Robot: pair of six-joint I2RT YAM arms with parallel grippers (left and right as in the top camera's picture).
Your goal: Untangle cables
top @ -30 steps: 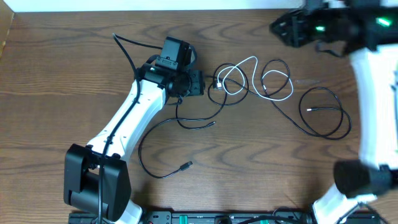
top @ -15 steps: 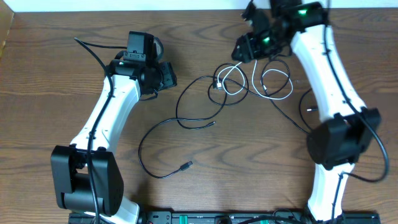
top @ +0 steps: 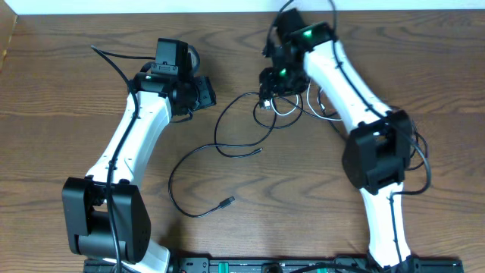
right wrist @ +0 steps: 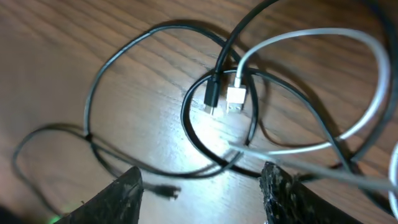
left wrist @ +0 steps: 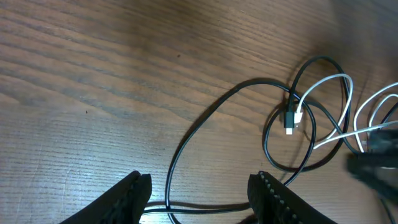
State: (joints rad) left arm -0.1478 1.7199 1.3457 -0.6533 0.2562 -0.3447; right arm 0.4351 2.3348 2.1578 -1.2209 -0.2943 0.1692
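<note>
Right wrist: pincer point(right wrist: 200, 186) above tangled cables point(right wrist: 235, 98)

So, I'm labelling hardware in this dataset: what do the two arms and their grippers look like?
The left arm and right arm both have white links joined by bulky black joint housings, with black wires running along them. A green light glows near the right wrist. The left gripper and right gripper have black fingers with ridged inner edges.

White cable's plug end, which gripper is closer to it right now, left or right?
Right. The right gripper hangs directly above the white plug, jaws apart. The left gripper sits off to its side, with a black cable loop lying between them.
</note>
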